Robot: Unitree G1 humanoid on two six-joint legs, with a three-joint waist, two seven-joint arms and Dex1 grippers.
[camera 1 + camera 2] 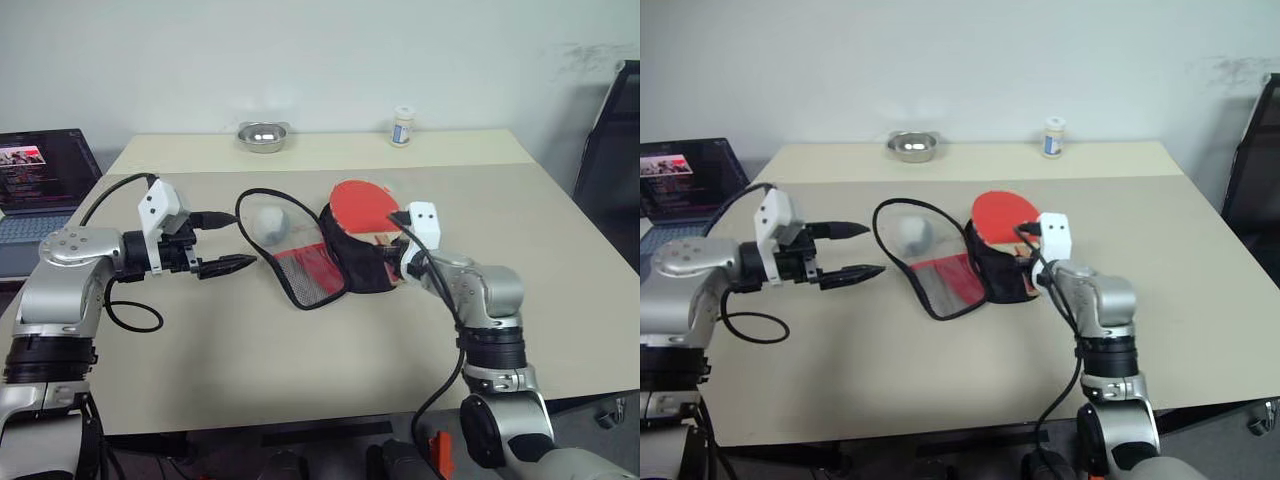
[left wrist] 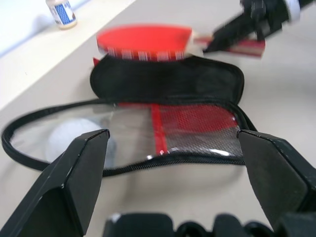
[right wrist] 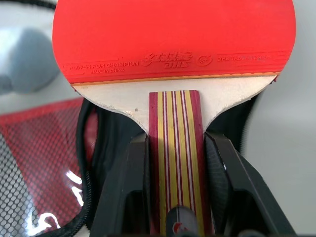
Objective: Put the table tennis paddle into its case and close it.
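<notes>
Right wrist view: table tennis paddle [image 3: 173,64] has its handle clamped between the right gripper [image 1: 396,262] fingers, blade hovering over the black half of the case [image 1: 355,262] at table centre. Case lies unzipped, mesh flap at 9 o'clock. Step: insertion. Next move likely needs the blade slid into the pocket. Left gripper [image 1: 228,243], jaws wide apart, waits near the flap; bare table [image 1: 560,260] from 3 to 6 o'clock.

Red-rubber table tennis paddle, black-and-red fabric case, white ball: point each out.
Red-rubber table tennis paddle [image 3: 173,34]: right wrist view, middle of the red face.
Black-and-red fabric case [image 1: 358,262]: left eye view, black side panel.
White ball [image 1: 912,231]: right eye view, centre of the ball, inside the case's open flap.
</notes>
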